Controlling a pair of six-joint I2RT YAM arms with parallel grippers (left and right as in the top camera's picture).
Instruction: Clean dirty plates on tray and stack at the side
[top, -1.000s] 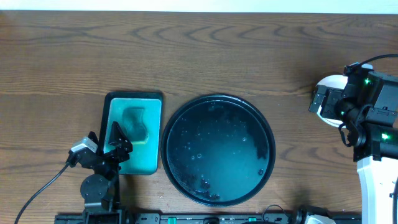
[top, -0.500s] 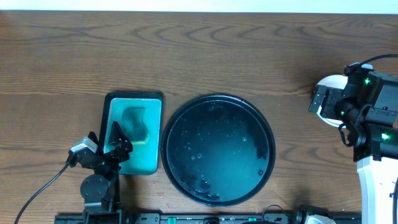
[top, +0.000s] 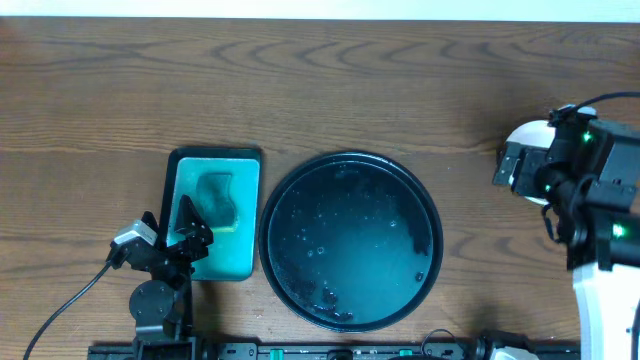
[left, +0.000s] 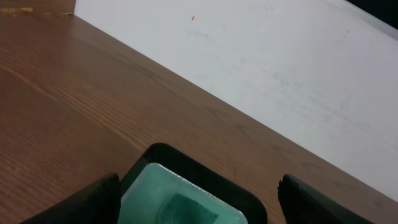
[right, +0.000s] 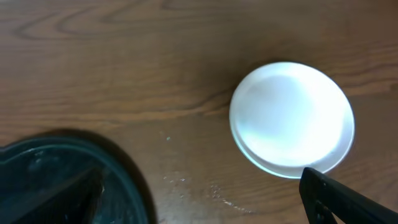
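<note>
The left gripper (top: 188, 228) stood with its jaws spread wide and nothing between them, over the near end of a green rectangular tray (top: 215, 262) with a dark rim. In the left wrist view its two dark fingertips (left: 102, 198) framed that tray's far end (left: 149, 180), and a sponge (top: 215, 200) lay inside the tray. The right gripper (top: 515, 165) was also spread wide and held nothing. It hung at the right side of the table (top: 300, 80), above the plates (top: 530, 132). In the right wrist view the gripper (right: 199, 202) showed one dark finger low at each edge of the frame. The plates (right: 289, 118) lay stacked on the bare wood, a white one on top and a pale green rim showing just under its lower edge. How many lay beneath could not be told. The big black tray (top: 350, 156) sat in the middle of the table, between the green tray and the stack, close beside the green one and well apart from the plates. It held no plate, only wet beads and streaks on its glossy floor. Its rim (right: 37, 155) showed at the lower left of the right wrist view.
</note>
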